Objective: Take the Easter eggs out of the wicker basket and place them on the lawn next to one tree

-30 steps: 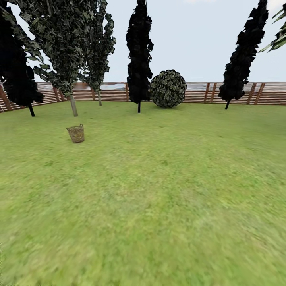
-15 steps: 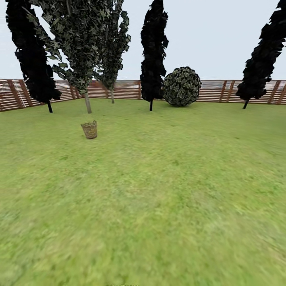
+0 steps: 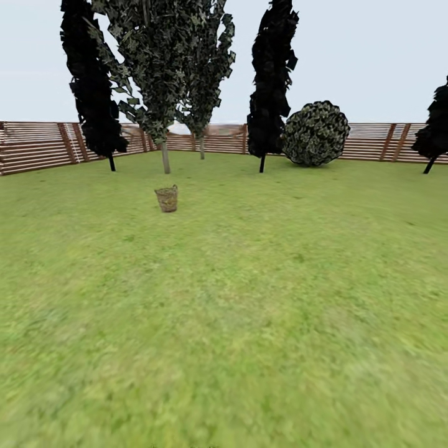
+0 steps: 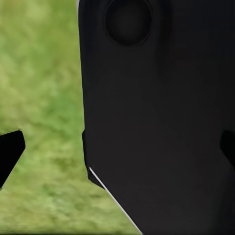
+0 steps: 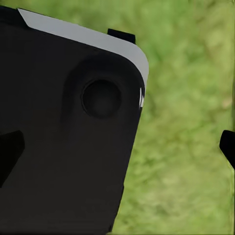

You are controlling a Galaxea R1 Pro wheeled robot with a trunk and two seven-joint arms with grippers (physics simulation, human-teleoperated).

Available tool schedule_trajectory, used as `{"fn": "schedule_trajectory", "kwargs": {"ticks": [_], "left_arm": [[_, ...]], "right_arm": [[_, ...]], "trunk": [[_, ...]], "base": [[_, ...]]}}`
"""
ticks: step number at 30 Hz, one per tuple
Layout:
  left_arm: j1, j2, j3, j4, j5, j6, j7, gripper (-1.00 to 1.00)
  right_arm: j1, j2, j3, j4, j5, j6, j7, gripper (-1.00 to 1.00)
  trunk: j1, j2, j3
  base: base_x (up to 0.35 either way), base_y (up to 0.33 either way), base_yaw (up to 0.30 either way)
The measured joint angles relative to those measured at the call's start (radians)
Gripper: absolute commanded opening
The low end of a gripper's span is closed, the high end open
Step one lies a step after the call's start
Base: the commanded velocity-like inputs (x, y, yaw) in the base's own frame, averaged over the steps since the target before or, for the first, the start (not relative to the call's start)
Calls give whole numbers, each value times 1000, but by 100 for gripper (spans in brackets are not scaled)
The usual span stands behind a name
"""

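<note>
A: Where does the wicker basket (image 3: pixel 167 199) sit?

B: Upright on the lawn (image 3: pixel 249 311), far off and toward the left of the head view, well apart from the robot. Its inside is too small and distant to tell whether any eggs lie in it.

A: What stands near it?

B: Just behind it rises the tree (image 3: pixel 165 157) with a pale, straight trunk and speckled foliage. A second pale trunk (image 3: pixel 201 148) stands a little farther back. To the left is a dark tree (image 3: pixel 93 87) on a thin black trunk, to the right another dark tree (image 3: pixel 270 81), then a round bush (image 3: pixel 316 133). A brown slatted fence (image 3: pixel 37 144) closes the garden behind them all.

A: And the claws?

B: In the left wrist view, the left claw (image 4: pixel 117 152) shows dark fingertips at both edges of the picture, set wide apart, with a big black robot body (image 4: pixel 156 122) between them over the grass. In the right wrist view, the right claw (image 5: pixel 117 147) also stands spread, nothing held, another black robot panel (image 5: pixel 63 132) beside green grass.
</note>
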Motion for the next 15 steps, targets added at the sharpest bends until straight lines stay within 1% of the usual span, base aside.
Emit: {"fn": "schedule_trajectory", "kwargs": {"ticks": [4,10,15], "left_arm": [[0,0,0,0,0,0,0,100],[0,0,0,0,0,0,0,100],[0,0,0,0,0,0,0,100]], "right_arm": [[0,0,0,0,14,-1,-1,100],[0,-1,-6,0,5,-1,-2,100],[0,-2,-4,-1,5,-2,0,100]], "trunk": [[0,0,-3],[0,0,-9],[0,0,-14]], "base": [[0,0,264],[0,0,260],[0,0,235]]}}
